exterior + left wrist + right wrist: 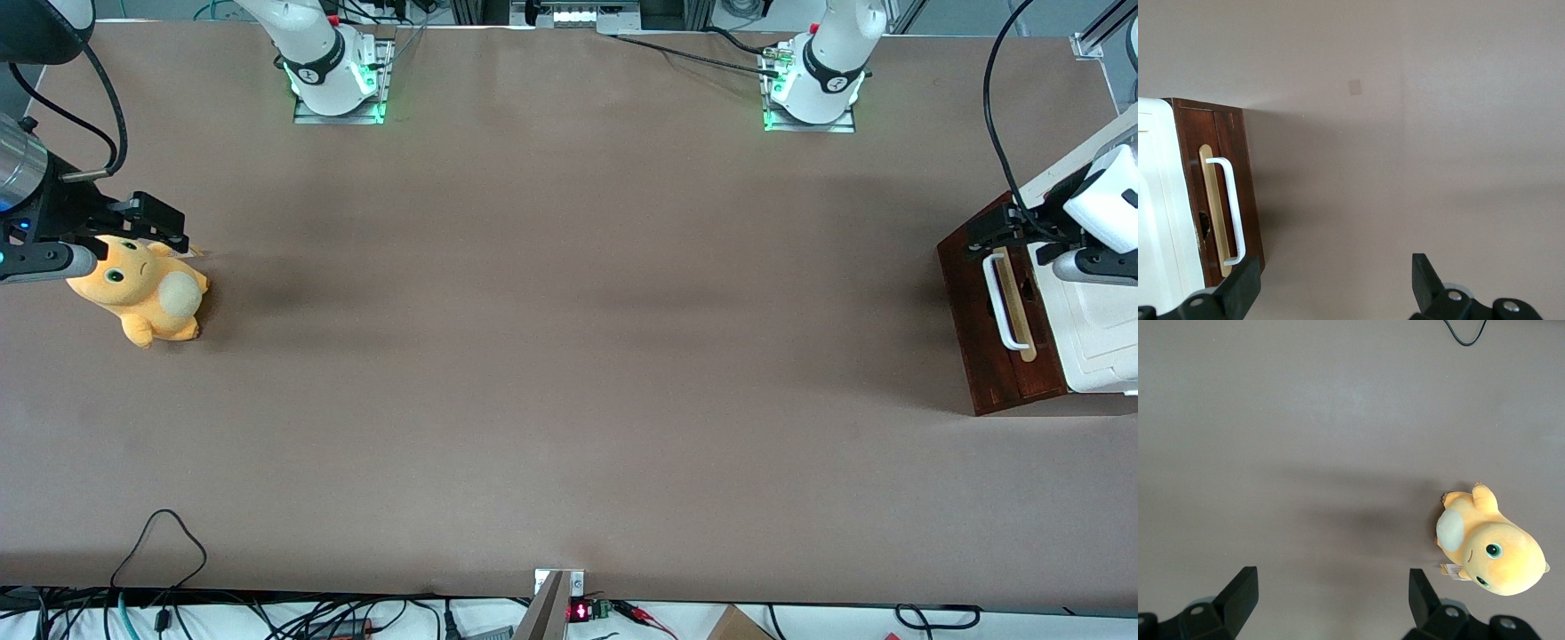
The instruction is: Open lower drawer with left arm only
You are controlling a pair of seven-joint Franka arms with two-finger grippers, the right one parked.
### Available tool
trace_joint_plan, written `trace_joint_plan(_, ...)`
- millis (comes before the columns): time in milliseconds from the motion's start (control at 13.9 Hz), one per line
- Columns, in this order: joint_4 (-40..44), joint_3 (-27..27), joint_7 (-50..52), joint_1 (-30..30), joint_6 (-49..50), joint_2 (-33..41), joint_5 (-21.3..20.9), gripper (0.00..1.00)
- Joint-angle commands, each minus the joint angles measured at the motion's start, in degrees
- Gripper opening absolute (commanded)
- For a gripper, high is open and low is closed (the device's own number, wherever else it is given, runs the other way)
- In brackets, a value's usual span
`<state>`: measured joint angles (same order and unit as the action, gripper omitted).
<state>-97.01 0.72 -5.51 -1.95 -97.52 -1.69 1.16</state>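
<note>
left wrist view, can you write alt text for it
The open gripper hangs above the brown table, one finger close to the white handle on the dark wooden drawer front, with nothing held. The drawer looks shut.

The front camera hangs high above the table (551, 356) and looks steeply down on its whole top, facing my two bases, so my working side lands at its right edge. My left wrist camera looks straight down from close above, past my gripper (1335, 290) with its fingers spread wide, and shares with the front view the lower drawer (1000, 324) (1231, 193) and its white handle (997, 302) (1231, 207). My right wrist camera looks down likewise at the parked arm's end, sharing the orange plush toy (142, 298) (1491, 550) with the front view.
</note>
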Motion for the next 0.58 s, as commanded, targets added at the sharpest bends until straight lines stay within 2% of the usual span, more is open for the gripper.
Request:
trace_joint_plan(0, 0.1, 0.2, -1.6, -0.3, 2.6, 1.0, 1.2, 1.00)
trace_joint_plan(359, 1.8, -0.5, -1.7, -0.2, 3.7, 0.5, -1.7, 1.00)
trace_joint_plan(503, 1.6, -0.5, -1.8, -0.2, 4.0, 0.6, -1.5, 1.00)
